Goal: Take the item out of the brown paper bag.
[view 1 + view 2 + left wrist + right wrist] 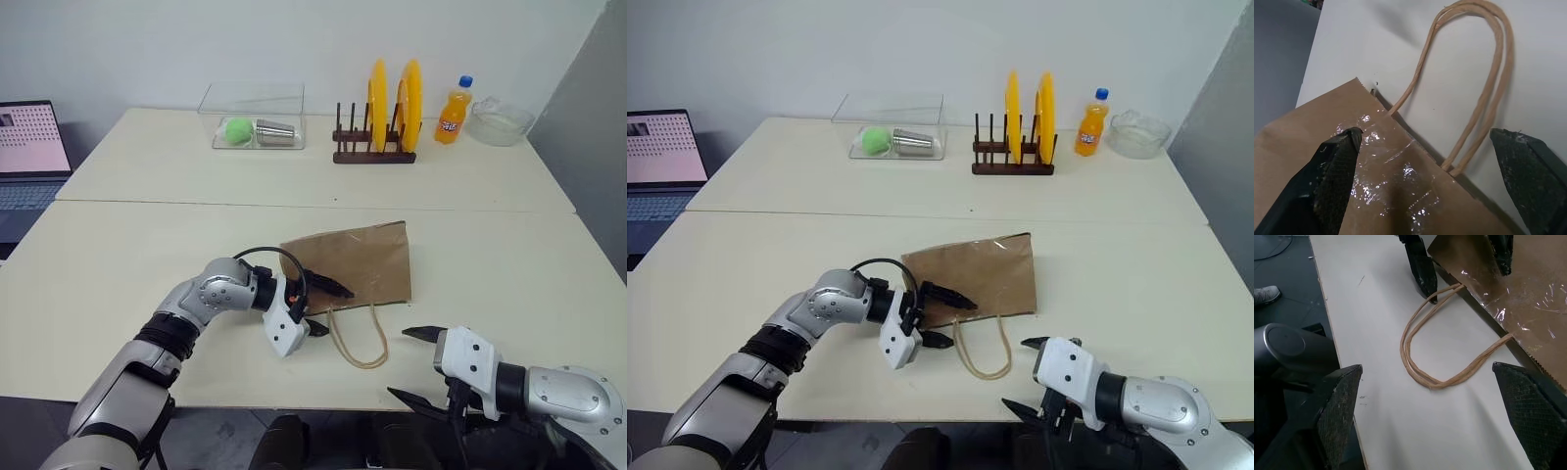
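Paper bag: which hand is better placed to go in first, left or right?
Left, probably. The left hand is open at the mouth edge of the brown paper bag, one finger over the paper, the other beside the cord handles. The right hand, also open, hangs off the table's near edge, apart from the bag.

The two head views look from above, forward and down over the cream table (509, 284), and they reach to the far wall; both show nearly the same scene, a little shifted sideways. The left wrist view looks along the left gripper (1425, 161) and is very close to the brown paper bag (1400, 196) and its cord handles (1488, 88). The right wrist view looks along the right gripper (1432, 401) from the table's near edge, further away. It shares the same bag mouth and handles with the left wrist view.
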You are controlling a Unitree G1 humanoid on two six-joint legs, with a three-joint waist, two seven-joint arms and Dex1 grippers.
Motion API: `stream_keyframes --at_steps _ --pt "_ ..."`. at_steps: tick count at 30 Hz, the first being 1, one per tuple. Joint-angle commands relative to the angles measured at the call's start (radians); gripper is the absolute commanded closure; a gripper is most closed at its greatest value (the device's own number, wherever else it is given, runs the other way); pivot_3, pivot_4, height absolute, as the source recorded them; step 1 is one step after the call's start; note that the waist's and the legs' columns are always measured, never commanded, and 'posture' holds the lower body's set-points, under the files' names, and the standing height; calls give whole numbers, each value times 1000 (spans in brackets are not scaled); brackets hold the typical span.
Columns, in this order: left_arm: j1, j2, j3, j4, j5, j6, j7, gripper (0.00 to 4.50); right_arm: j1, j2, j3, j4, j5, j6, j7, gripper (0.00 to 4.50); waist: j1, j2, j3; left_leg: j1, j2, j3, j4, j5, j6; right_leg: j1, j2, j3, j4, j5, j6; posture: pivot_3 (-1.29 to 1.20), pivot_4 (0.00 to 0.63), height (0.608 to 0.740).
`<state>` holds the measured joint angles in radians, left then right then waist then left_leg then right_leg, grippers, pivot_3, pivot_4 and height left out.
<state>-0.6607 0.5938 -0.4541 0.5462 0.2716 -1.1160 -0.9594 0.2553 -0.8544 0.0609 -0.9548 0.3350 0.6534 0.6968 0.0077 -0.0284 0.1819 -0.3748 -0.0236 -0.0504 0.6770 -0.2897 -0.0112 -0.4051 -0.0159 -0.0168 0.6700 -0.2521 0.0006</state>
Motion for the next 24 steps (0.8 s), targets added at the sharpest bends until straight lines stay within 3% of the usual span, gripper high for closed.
stream_keyframes --at_steps 1,24 --pt "-1 8 -10 -13 -22 21 11 51 2 -7 -22 -57 13 -6 3 0 0 0 0 0 0 0 0 0 0 0 0 0 0 0 0 0 150 740" --pt "12 7 -4 -91 -134 162 5 51 2 0 0 -43 -1 -20 -2 0 -1 0 0 0 0 0 0 0 0 0 0 0 0 0 0 0 150 740"
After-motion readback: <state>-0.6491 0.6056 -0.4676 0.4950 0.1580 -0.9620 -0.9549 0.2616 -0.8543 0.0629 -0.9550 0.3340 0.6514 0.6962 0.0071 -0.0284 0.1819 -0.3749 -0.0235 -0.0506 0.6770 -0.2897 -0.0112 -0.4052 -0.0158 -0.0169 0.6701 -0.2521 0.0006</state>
